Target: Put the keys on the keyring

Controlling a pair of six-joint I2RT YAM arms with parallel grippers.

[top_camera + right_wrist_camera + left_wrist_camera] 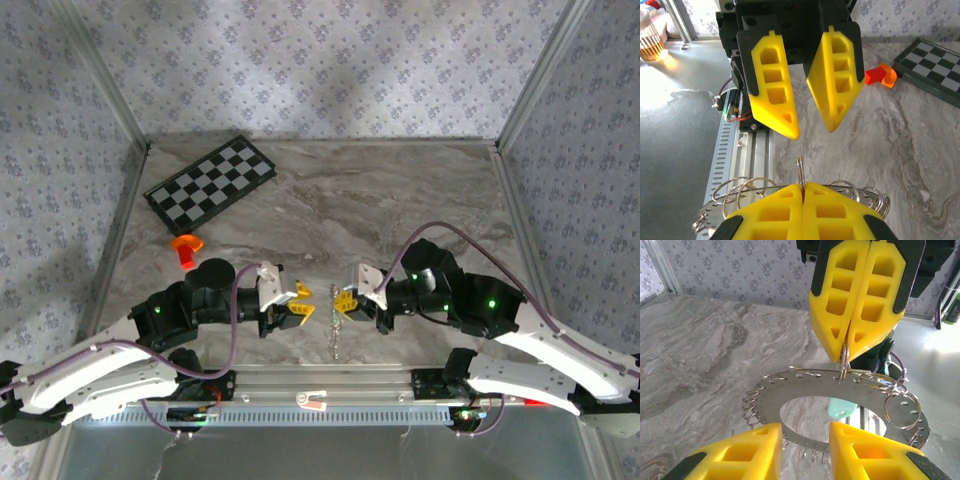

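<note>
Right tool (844, 349) pinches the keyring (805, 387); left tool (812, 131) stands apart.
The right tool's fingers press together on a small wire loop at the keyring's rim. The ring stands on edge between both arms, near the counter's (700, 355) front edge. The left tool's fingers stop short of the opposite rim. A mint-green key (842, 407) shows through the ring's middle hole.

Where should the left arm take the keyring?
Probably the flat band of the keyring on the side opposite the small loop pinched by the shut right jaws. Come edge-on from the left arm's side, left jaws closing across the two flat faces: it's a thin plate, and wire loops crowd its rim.
</note>
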